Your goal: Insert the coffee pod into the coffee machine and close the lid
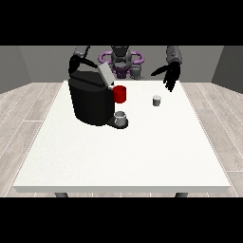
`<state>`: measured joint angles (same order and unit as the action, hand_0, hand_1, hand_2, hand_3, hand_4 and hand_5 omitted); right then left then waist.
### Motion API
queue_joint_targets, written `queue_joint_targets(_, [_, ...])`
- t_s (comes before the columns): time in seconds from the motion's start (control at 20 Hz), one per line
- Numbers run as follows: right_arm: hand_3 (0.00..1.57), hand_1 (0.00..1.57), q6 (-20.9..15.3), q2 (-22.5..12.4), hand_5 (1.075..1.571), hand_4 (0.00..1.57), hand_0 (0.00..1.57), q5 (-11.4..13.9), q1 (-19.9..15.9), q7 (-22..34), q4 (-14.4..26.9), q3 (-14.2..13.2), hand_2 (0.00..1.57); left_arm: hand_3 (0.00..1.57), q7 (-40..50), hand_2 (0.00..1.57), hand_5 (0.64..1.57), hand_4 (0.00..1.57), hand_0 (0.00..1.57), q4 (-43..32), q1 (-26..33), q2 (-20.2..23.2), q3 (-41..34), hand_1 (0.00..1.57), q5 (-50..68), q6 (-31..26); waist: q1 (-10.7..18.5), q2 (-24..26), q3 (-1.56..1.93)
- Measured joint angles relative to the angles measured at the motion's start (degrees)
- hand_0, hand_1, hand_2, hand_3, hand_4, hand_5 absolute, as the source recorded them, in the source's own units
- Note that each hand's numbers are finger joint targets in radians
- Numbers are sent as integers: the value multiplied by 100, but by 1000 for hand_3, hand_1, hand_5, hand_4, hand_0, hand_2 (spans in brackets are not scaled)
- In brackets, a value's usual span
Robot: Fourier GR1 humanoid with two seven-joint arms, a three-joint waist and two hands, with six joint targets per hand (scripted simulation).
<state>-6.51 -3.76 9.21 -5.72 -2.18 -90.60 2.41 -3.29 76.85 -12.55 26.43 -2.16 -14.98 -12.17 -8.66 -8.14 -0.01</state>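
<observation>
Hand at the view's right (172, 75): hangs above the table's far edge, fingers straight and pointing down, holding nothing
Coffee pod (157, 100): small grey cup upright on the table (118, 156), right of centre, below and left of that hand, apart from it
Coffee machine (91, 100): black, left of centre, lid (105, 73) raised
Red pod holder: part of the machine
Other hand (74, 65): upper left behind the machine, fingers unclear
Risk: fingers descending off-centre may tip the pod; carrying it leftward may clip the pod holder
</observation>
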Motion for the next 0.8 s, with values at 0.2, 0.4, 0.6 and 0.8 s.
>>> queue_joint_targets(0.2, [0, 0, -99, 117, 1571, 0, 0, 118, -179, 251, -149, 147, 0, 0, -212, 0, 1571, 0, 0, -735, -375, 97, 9, 0, -326, -3, -124, -199, -2])
queue_joint_targets(0.4, [0, 0, -243, 257, 1571, 0, 0, 139, -282, 184, 46, 132, 0, 0, -373, 0, 1571, 0, 0, -1250, -680, 130, 95, 0, -665, 17, -78, -375, -2])
queue_joint_targets(0.6, [0, 0, -329, 281, 1571, 0, 0, 231, -387, 294, 229, 167, 0, 247, -465, 589, 1571, 0, 261, -1776, -1035, 109, 134, 261, -1004, 142, -59, -451, -1])
queue_joint_targets(0.8, [0, 0, -316, 307, 1571, 0, 0, 45, -501, 367, 467, 78, 0, 692, -617, 950, 1571, 81, 940, -2034, -1237, -47, 249, 940, -1367, 457, 31, -435, 0])
